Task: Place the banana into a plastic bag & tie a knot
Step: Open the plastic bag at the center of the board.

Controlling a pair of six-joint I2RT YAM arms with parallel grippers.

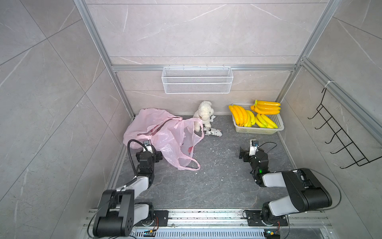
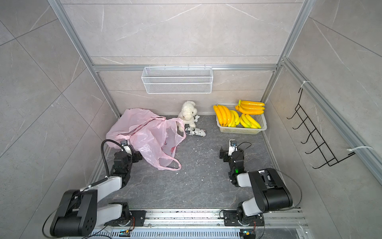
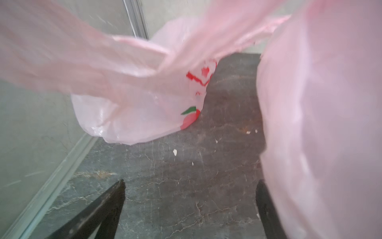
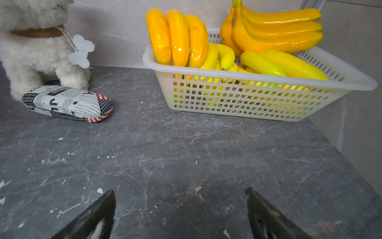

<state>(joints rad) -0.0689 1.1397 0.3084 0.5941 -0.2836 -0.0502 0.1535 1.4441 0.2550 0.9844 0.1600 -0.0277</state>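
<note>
Several yellow bananas lie in bunches in a white slotted basket at the back right. Two crumpled pink plastic bags spread over the back left of the floor, their mouths and handles facing the middle. My left gripper sits low at the bags' near left edge, open, with only bare floor between its fingers; pink film hangs beside one finger. My right gripper is open and empty, over the floor a short way in front of the basket.
A white plush dog stands at the back wall with a newsprint-pattern case at its feet. A white wire basket hangs on the back wall and a black hook rack on the right wall. Aluminium posts frame the cell.
</note>
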